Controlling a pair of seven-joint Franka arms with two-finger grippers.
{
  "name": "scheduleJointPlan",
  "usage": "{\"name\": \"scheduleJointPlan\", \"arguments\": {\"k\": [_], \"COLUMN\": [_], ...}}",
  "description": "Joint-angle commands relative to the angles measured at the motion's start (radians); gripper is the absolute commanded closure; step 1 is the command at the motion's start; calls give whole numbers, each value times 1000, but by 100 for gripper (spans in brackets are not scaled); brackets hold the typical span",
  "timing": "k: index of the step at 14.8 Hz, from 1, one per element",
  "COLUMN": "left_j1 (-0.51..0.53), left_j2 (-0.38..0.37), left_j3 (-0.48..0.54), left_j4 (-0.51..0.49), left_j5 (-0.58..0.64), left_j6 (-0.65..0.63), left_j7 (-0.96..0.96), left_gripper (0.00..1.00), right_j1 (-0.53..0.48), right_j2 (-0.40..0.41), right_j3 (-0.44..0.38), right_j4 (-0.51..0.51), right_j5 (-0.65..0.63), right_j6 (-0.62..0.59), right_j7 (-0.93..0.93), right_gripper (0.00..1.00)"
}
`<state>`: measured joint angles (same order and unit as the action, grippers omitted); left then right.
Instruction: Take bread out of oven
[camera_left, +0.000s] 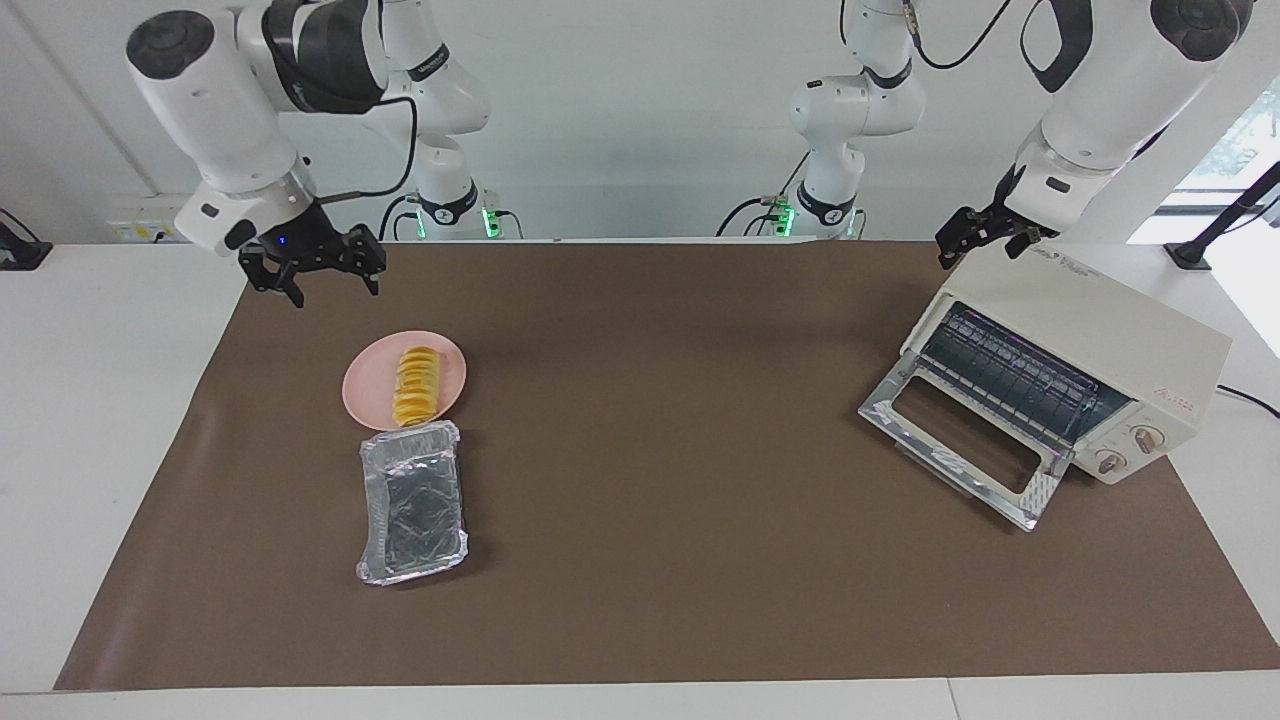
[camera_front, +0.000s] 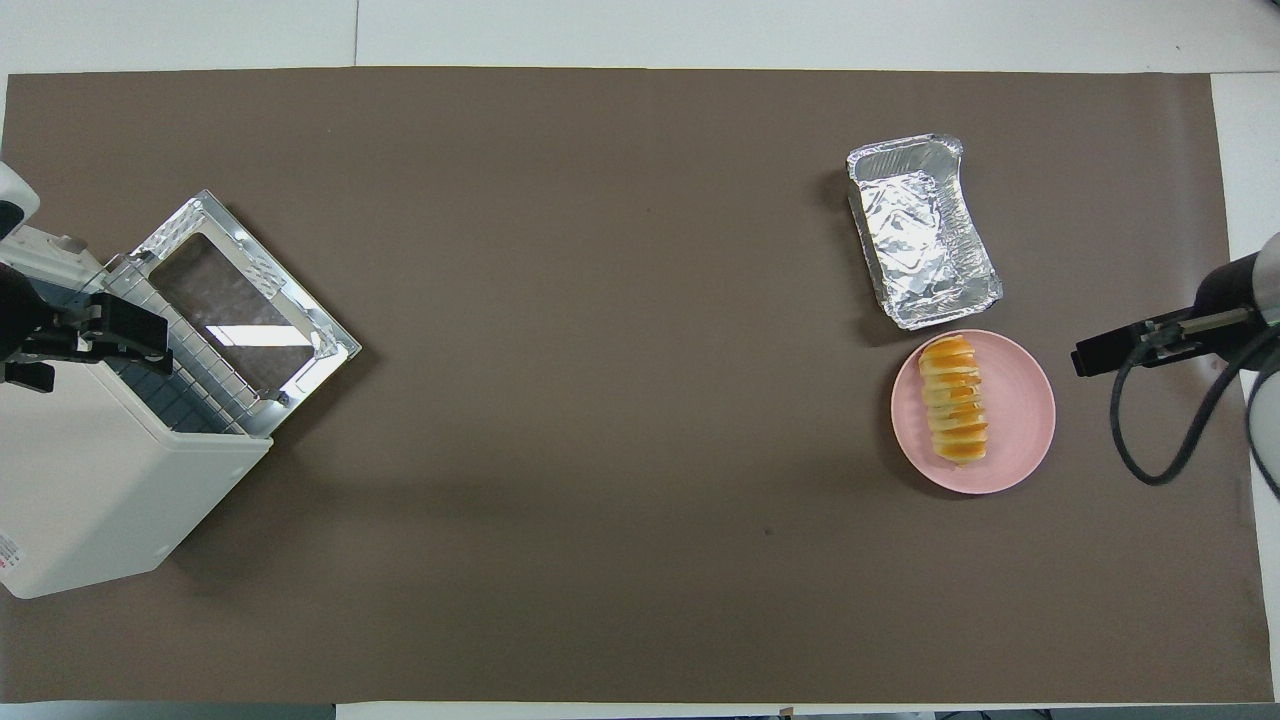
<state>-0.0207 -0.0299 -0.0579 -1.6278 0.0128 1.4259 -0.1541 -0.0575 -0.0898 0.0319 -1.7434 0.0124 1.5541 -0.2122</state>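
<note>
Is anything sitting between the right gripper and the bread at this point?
Nothing visible. The bread lies alone on the pink plate; the right gripper hangs open over bare mat. The foil tray lies farther from the robots than the plate, out of the way.
</note>
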Motion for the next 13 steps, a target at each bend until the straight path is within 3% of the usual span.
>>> {"name": "scheduleJointPlan", "arguments": {"k": [1, 4, 8, 13], "left_j1": [-2, -1, -2, -2], "left_j2": [-22, -22, -22, -22], "left_j3": [7, 7, 7, 7], "left_j4": [-15, -15, -15, -15], "left_j5": [-16, -16, -16, -16], "left_j6": [-4, -4, -4, -2], "left_j7": [1, 1, 1, 1], "left_gripper": [0, 0, 0, 0], "right_j1": [-25, -38, -86, -88], "right_j2": [21, 28, 30, 33], "right_j3": [6, 8, 37, 43], "right_j4": [128, 165, 151, 148], "right_j5": [-2, -17, -32, -45], "right_j6": [-167, -212, -115, -94], "right_j7": [-47, -62, -55, -52], "right_gripper": [0, 0, 0, 0]}}
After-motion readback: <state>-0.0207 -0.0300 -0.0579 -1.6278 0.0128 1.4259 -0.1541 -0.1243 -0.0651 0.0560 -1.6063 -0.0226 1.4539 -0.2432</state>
